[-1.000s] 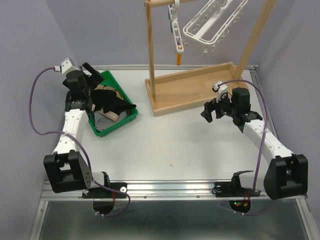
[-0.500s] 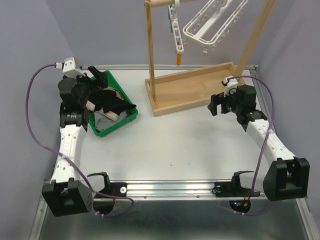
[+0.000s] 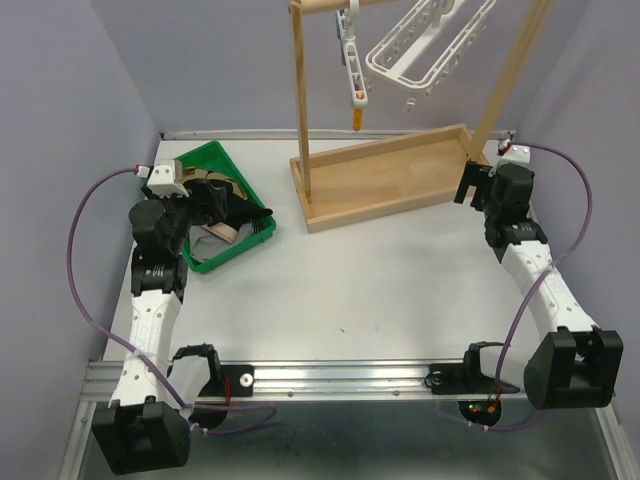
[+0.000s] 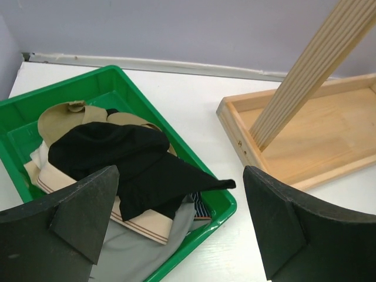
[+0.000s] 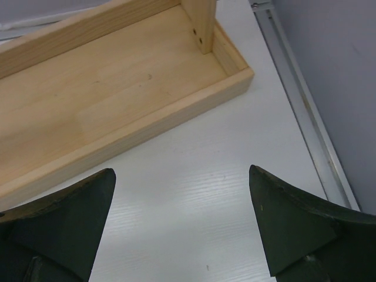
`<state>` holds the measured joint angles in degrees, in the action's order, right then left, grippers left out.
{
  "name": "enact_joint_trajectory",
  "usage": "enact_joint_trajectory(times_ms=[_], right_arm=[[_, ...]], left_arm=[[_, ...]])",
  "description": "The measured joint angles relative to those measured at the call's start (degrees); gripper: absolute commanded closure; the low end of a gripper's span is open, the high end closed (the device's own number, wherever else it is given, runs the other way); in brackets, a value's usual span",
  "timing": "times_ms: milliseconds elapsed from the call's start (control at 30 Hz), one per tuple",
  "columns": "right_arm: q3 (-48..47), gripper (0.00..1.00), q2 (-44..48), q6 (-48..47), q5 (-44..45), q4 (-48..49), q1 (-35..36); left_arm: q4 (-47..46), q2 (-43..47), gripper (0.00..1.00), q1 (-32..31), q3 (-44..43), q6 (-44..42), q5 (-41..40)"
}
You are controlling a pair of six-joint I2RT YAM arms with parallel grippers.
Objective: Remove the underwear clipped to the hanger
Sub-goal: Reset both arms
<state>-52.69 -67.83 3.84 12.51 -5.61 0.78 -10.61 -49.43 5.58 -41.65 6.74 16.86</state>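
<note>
The underwear lies piled in a green tray (image 3: 252, 190) (image 4: 194, 155): a black piece (image 4: 126, 161) on top, tan (image 4: 61, 120), grey (image 4: 138, 252) and a navy striped scrap (image 4: 204, 208) beneath. In the top view the pile (image 3: 225, 205) is dark and tan. My left gripper (image 3: 208, 200) (image 4: 181, 171) hovers open over the tray's near side, holding nothing. The white clip hanger (image 3: 425, 45) hangs from the wooden stand, with no cloth visible on its clips. My right gripper (image 3: 468, 183) (image 5: 181, 171) is open and empty above the table by the stand's right end.
The wooden stand has a shallow tray base (image 3: 390, 175) (image 5: 117, 88) and two posts (image 3: 300, 100). A white and orange clip piece (image 3: 352, 70) dangles from the top bar. The table's metal edge rail (image 5: 311, 135) and purple wall run close on the right.
The left arm has pulled back toward its base, gripper now at the tray's near side. The right gripper has swung right and farther back to the stand's right end. Both stayed open.
</note>
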Motion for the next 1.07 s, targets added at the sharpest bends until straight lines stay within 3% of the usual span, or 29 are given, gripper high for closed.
enact_joint_trajectory(times_ms=[300,1067], right_arm=[[0.0,0.0,1.9,2.5,5.8,1.0,-4.1],[0.0,0.0,2.0,4.9,7.4,1.3,-4.1]], left_arm=[[0.1,2.0,0.01,-0.3,0.7,-1.3,-2.8],[0.2,2.2,0.01,-0.3,0.8,-2.1,-7.2]])
